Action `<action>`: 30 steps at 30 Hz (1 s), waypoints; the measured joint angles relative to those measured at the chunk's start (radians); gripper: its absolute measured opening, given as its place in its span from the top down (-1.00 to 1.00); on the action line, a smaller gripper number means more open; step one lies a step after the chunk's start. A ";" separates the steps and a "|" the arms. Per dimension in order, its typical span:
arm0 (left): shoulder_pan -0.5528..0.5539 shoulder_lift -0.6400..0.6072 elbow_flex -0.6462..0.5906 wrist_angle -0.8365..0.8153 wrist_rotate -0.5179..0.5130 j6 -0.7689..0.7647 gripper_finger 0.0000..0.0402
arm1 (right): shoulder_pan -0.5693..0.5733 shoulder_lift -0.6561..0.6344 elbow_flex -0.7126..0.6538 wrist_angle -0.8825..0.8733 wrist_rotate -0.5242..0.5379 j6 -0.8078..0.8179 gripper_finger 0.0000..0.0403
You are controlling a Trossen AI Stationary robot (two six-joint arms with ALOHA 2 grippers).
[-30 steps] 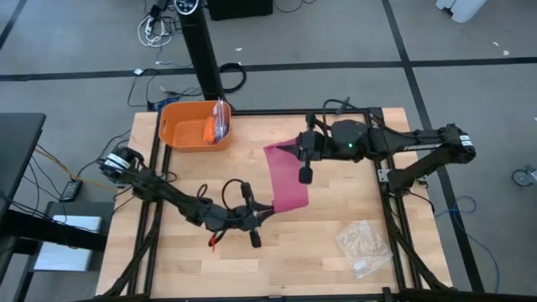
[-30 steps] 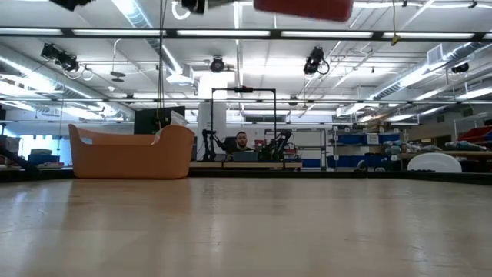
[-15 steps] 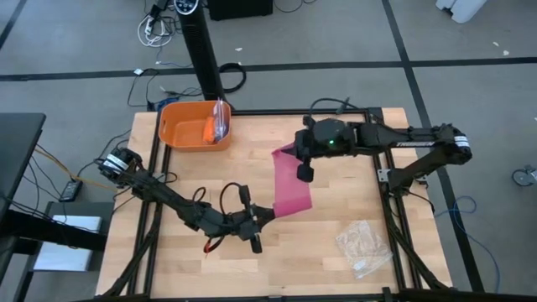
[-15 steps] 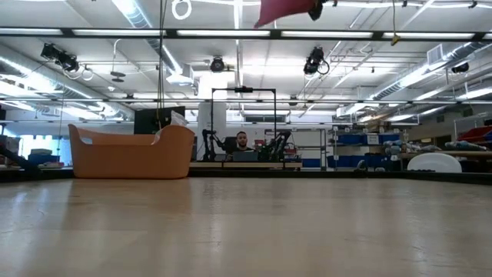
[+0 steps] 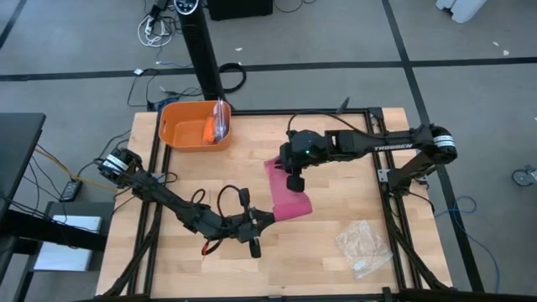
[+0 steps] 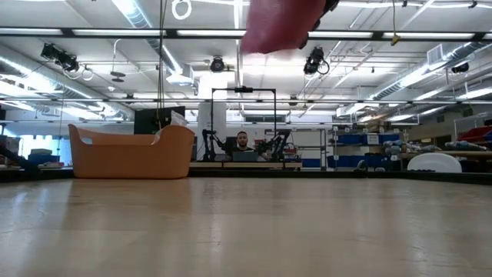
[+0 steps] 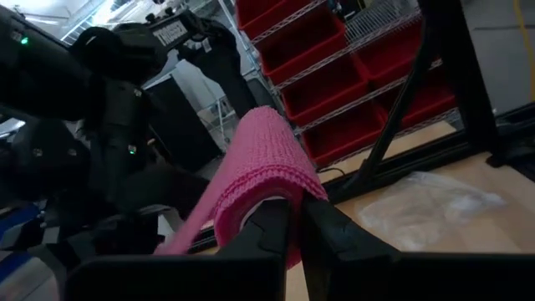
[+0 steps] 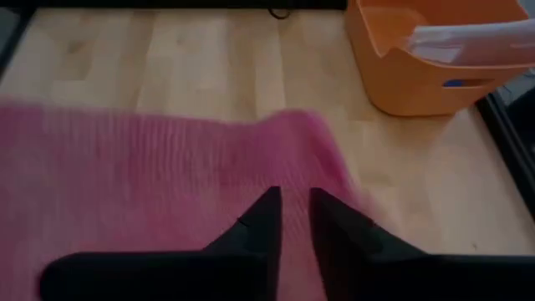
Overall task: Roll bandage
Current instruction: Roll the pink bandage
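Note:
The magenta-pink bandage [image 5: 287, 191] hangs as a partly rolled band in the air between my two grippers, well above the table; the low view shows only its blurred underside [image 6: 277, 23] at the top. My left gripper [image 5: 263, 218] is at the band's near end and is shut on it [image 7: 294, 219]. My right gripper [image 5: 292, 178] slants down over the band's far part [image 8: 167, 167]. Its fingers [image 8: 292, 205] stand a little apart, with pink cloth showing between and beyond them. My left gripper pinches the bandage's near end [image 7: 276, 194] between its two fingers, held level and pointing toward the table's right. The cloth sticks out from the fingertips in a roll, and its loose strip runs off to the left toward the other arm, clear of the table. My right gripper's fingertips [image 8: 269, 205] lie in front of the band's far part; I cannot tell whether they touch it.
An orange tub [image 5: 180, 130] with packets inside stands at the far left of the table. A clear crinkled plastic bag [image 5: 362, 245] lies near the right front corner. Bare wooden tabletop lies under and around the bandage.
My right gripper has come down, tipping its fingers downward. The bandage's far end has sunk with it, so the band looks shorter and less stretched; its near end has stayed in my left gripper.

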 joint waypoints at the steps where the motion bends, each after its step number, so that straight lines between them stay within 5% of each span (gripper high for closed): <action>1: -0.001 0.000 0.000 0.001 0.000 -0.008 0.91 | 0.000 -0.006 0.000 -0.003 -0.008 -0.001 0.62; 9: -0.001 0.000 0.000 -0.001 -0.004 -0.048 0.91 | 0.000 -0.061 0.000 -0.006 -0.017 -0.001 0.07; 16: -0.001 0.000 0.000 0.001 -0.024 -0.047 0.91 | 0.000 -0.126 0.000 -0.038 -0.013 -0.020 -0.21; 21: 0.000 0.000 0.000 -0.015 -0.077 -0.017 0.91 | 0.026 -0.267 -0.003 -0.184 0.209 -0.069 -0.28; 30: 0.018 -0.001 -0.004 -0.077 -0.019 -0.078 0.91 | 0.027 -0.580 -0.428 -0.007 0.159 0.054 -0.19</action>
